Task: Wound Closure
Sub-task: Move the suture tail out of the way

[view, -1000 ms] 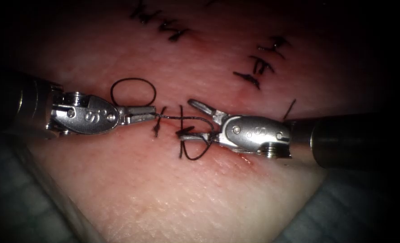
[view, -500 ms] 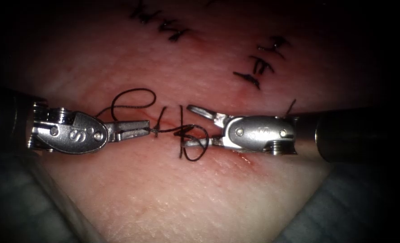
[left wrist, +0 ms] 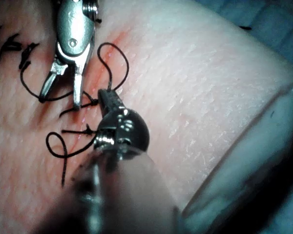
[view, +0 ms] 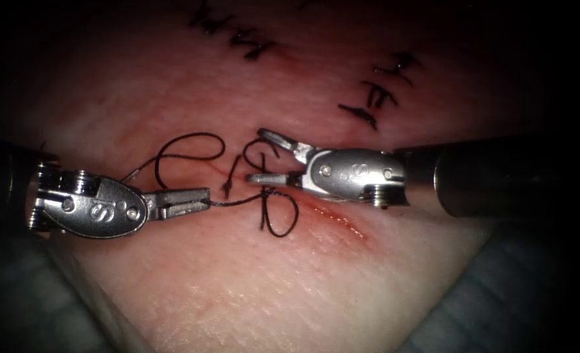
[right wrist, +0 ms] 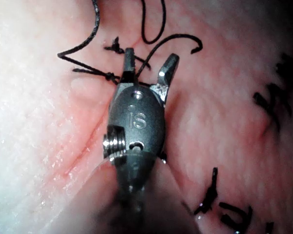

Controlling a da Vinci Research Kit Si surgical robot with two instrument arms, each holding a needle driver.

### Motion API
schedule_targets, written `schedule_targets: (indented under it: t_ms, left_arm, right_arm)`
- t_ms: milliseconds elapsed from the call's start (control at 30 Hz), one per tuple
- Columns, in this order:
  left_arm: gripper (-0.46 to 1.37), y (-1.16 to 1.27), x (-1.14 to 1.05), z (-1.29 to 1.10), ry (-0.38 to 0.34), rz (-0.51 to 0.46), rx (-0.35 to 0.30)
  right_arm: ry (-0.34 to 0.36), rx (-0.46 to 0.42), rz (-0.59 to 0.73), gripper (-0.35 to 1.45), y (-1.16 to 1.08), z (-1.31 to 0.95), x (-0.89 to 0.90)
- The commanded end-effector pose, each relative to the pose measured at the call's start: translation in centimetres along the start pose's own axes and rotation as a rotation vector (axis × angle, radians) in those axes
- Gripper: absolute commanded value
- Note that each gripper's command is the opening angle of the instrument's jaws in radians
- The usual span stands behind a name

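Note:
The left tool (view: 206, 197) lies left of the cut (view: 329, 216), jaws shut on the black thread (view: 234, 201). That strand runs slack, with a bend, to a small knot (view: 267, 193) on the cut. Its own wrist view shows the same hold (left wrist: 105, 96). Behind the left tool the thread curls in a loose S-shaped loop (view: 192, 151). A second loop (view: 282, 221) hangs below the knot. The right tool (view: 258, 157) hovers just above the knot with its jaws open and a curl of thread lying between them. The right wrist view shows these spread jaws (right wrist: 150, 59) gripping nothing.
Several finished black stitches with cut ends sit farther back on the tissue (view: 251, 47) (view: 376, 98). A streak of red fluid (view: 342, 225) marks the cut to the right of the knot. The tissue's pale front edge (view: 283, 314) drops to grey cloth at both lower corners.
The left tool drew left and down with the thread, opening the round loop behind it into an S. The right tool, jaws open throughout, rose up and left off the lower loop.

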State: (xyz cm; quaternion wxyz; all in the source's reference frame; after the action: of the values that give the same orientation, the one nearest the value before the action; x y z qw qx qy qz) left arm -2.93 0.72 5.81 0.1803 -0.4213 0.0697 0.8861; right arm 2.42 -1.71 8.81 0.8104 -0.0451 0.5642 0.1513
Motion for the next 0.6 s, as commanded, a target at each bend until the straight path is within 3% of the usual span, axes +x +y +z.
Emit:
schedule_targets:
  t_ms: [33,200,600]
  left_arm:
    - [-0.35,0.00,0.00,0.00,0.001,0.000,-0.001]
    - [-0.35,0.04,-0.01,0.01,0.003,0.002,0.003]
    - [-0.35,0.10,-0.06,0.01,0.001,0.008,0.001]
  right_arm:
    - [-0.010,-0.012,-0.002,0.35,0.04,0.01,-0.01]
    - [-0.053,-0.030,-0.027,0.26,0.11,0.07,-0.10]
    - [-0.131,-0.033,-0.091,0.27,0.05,0.13,-0.55]
